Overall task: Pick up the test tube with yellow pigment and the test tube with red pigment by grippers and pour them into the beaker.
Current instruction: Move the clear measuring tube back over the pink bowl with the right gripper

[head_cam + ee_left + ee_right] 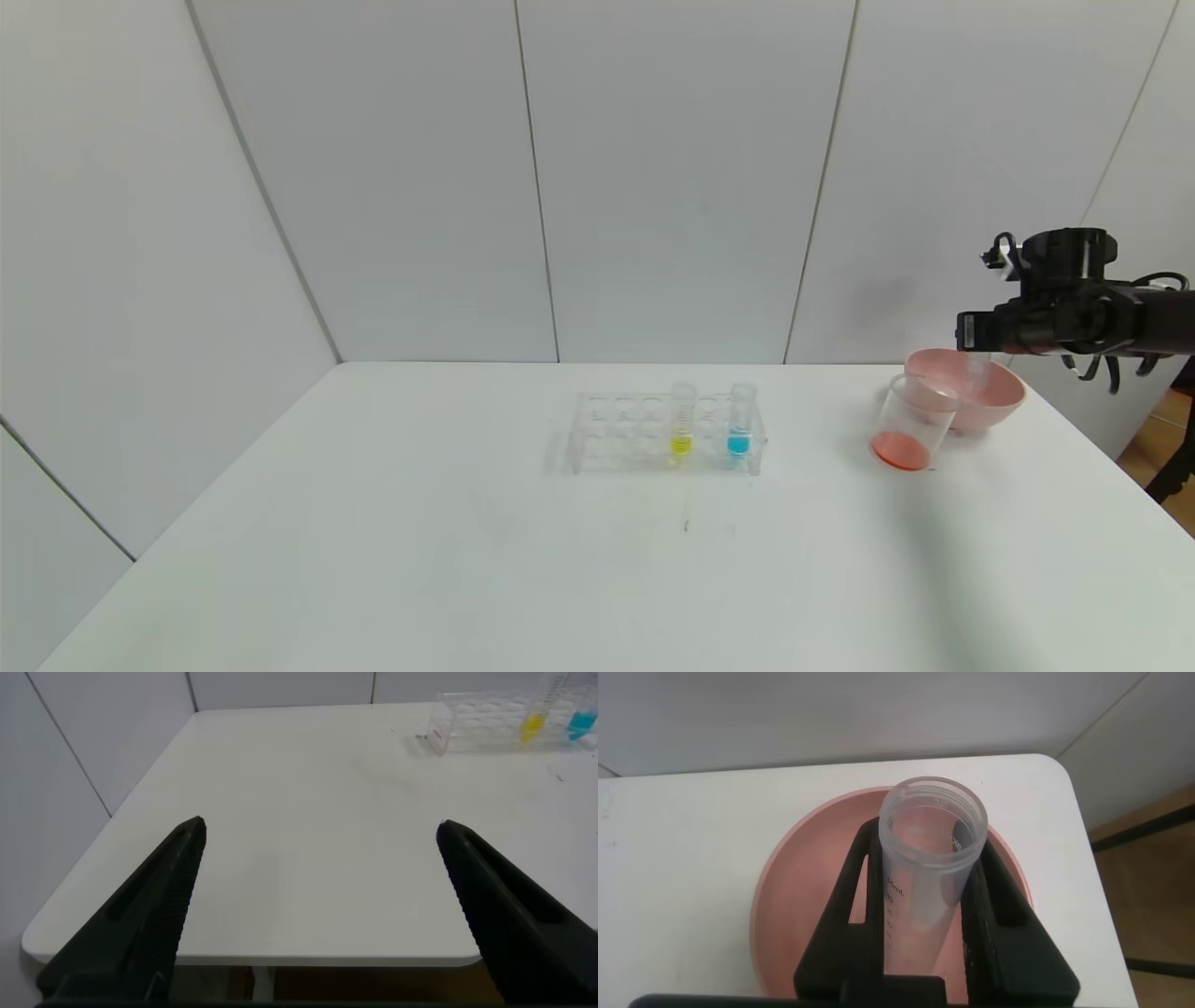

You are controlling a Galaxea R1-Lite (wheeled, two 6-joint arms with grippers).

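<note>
White table (467, 560), pale panelled wall behind. Left gripper (318, 905) spread wide at table's near-left corner. Mid-table, rack (616, 431) with yellow tube (682, 420), blue tube (739, 420). Rightward, beaker (910, 425) with red liquid beside pink bowl (990, 401). Right gripper (929, 905) clamped on emptied tube (924, 873) above bowl.

The right claw (976, 347) reaches in from the right, closed tight, while the left claw (318, 859) hangs spread wide.

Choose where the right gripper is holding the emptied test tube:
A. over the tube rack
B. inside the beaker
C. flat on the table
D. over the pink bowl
D: the right gripper grips the clear test tube above the pink bowl.
</note>
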